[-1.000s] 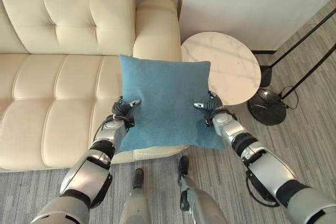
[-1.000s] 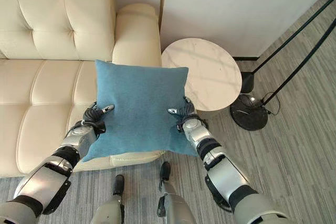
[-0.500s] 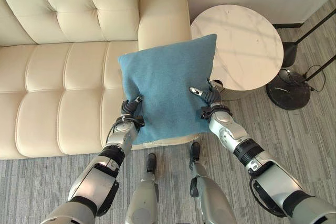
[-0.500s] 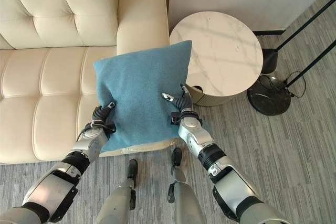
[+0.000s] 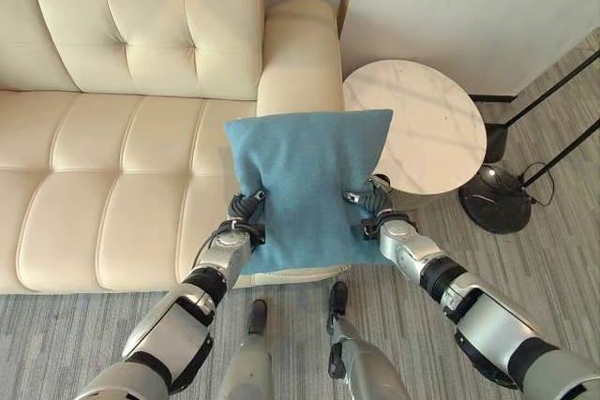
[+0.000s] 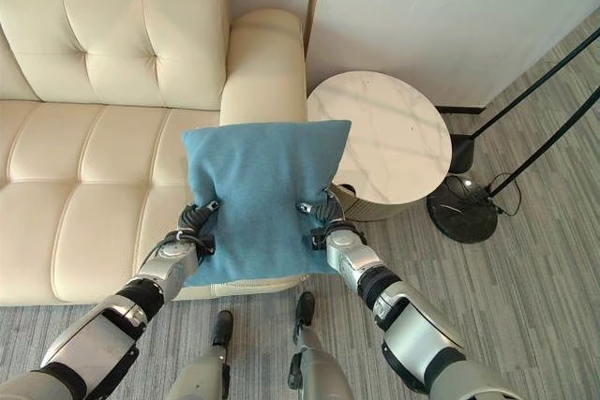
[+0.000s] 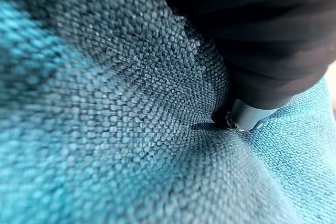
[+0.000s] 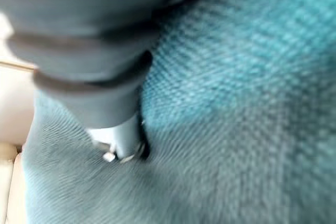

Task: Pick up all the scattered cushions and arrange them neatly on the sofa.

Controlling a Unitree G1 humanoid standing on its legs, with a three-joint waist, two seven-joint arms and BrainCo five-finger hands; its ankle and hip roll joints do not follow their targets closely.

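A blue cushion (image 5: 305, 185) is being held up between both hands, over the front edge of the cream sofa (image 5: 112, 156) at the end by its armrest (image 5: 300, 53). The left hand (image 5: 242, 222) is gripping the cushion's left side, thumb pinching the cloth. The right hand (image 5: 375, 213) is clenching the right side likewise. A round marble side surface (image 5: 427, 128) is standing just beside the armrest.

Both arms reach forward, the left hand (image 5: 246, 222) and right hand (image 5: 373, 213) pinching opposite side edges of the blue cushion (image 5: 306, 180), thumbs on top, fingers curled beneath
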